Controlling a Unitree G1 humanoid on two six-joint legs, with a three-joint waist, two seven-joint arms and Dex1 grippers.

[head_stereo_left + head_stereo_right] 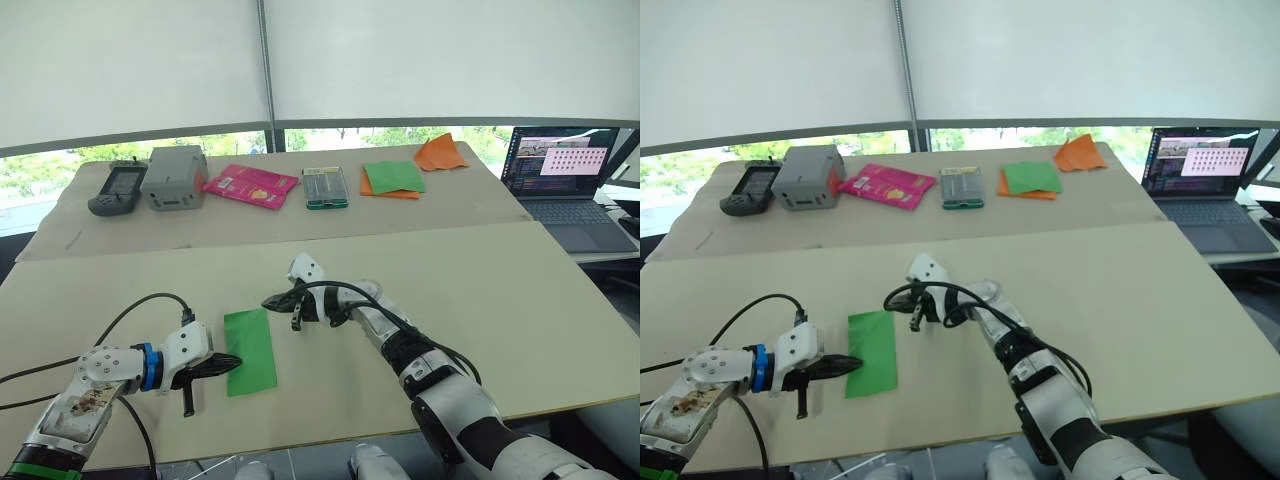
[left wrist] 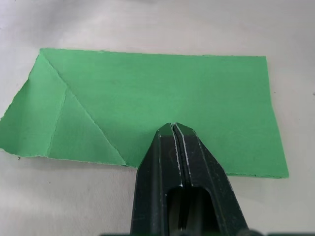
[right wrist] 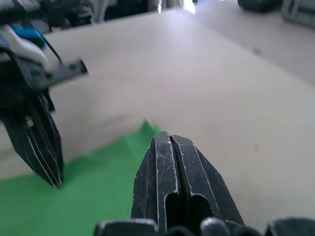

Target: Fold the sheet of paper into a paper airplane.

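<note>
The sheet of paper lies flat on the near table as a narrow bright green rectangle. In the left wrist view the sheet of paper shows a diagonal crease and a folded triangle at one end. My left gripper is shut, and its fingertips rest on top of the sheet by its left long edge. My right gripper is shut too and hovers just off the sheet's far right corner. In the right wrist view my right gripper sits above the green paper.
The back table holds a dark handheld device, a grey box, a pink packet, a small green-rimmed case, a green sheet on an orange one and crumpled orange paper. A laptop stands at the right.
</note>
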